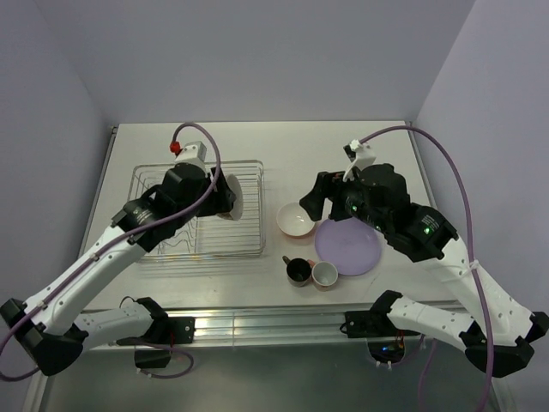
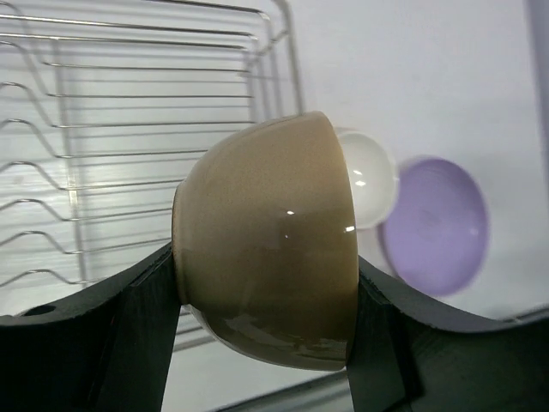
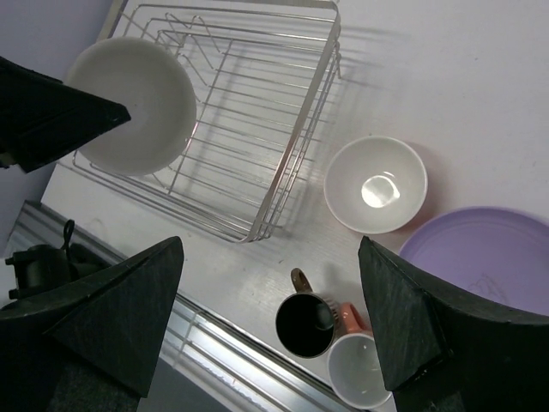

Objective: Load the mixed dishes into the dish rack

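Observation:
My left gripper [image 1: 221,193] is shut on the beige bowl [image 1: 234,199], which it holds on its side above the right part of the dish rack [image 1: 163,249]. In the left wrist view both fingers press the beige bowl [image 2: 266,249] over the rack's wires [image 2: 129,94]. My right gripper [image 1: 310,202] hangs open and empty above the table, beside the orange bowl [image 1: 296,221]. The lilac plate [image 1: 347,247], dark cup [image 1: 298,271] and pink cup [image 1: 324,275] stand on the table. The right wrist view shows the orange bowl [image 3: 376,184], plate [image 3: 489,257], dark cup [image 3: 304,326] and pink cup [image 3: 360,371].
The rack [image 3: 292,154] holds no dish on its prongs. The two cups touch each other close to the table's metal front rail [image 1: 274,324]. Walls close in the table at the back and on both sides.

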Action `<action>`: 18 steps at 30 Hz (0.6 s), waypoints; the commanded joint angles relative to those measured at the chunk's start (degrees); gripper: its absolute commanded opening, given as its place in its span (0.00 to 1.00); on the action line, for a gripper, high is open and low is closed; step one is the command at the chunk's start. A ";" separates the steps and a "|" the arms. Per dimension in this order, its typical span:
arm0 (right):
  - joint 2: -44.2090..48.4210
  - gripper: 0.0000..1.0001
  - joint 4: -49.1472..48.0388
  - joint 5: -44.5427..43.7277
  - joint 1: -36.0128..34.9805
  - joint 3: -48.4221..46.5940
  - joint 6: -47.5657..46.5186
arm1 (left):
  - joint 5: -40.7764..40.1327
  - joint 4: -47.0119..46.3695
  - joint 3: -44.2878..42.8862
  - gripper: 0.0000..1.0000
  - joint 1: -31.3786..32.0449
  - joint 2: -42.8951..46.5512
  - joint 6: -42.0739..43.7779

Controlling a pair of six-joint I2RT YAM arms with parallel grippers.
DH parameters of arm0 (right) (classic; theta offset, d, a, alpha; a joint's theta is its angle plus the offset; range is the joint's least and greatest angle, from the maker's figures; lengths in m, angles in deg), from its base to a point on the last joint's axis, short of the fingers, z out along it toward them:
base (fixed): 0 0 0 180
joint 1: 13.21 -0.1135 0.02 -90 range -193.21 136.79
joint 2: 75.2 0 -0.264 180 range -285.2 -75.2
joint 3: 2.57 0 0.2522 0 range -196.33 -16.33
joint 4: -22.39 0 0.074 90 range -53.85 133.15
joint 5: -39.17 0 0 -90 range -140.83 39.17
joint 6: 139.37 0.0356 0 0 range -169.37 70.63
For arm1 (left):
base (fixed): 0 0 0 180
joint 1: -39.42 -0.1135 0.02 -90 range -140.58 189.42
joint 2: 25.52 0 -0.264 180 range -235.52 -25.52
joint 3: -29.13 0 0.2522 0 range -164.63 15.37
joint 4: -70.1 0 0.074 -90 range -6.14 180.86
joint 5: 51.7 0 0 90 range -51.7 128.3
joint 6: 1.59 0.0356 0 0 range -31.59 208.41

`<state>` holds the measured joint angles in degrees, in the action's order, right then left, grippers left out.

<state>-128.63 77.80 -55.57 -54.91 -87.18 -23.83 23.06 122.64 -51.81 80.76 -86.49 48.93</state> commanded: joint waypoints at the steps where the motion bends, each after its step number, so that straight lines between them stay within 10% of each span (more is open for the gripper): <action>1: 1.83 0.90 -0.34 0.60 1.35 0.27 -1.54 | -10.94 1.47 -5.76 0.00 0.05 -2.39 3.79; 18: 4.21 0.91 -0.69 1.92 3.28 3.17 -1.37 | -32.12 13.77 -20.01 0.00 1.37 -27.35 8.02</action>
<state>-126.22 77.89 -54.08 -52.22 -84.22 -24.38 -2.23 135.01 -67.96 81.33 -112.28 55.92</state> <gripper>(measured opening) 0.907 0.696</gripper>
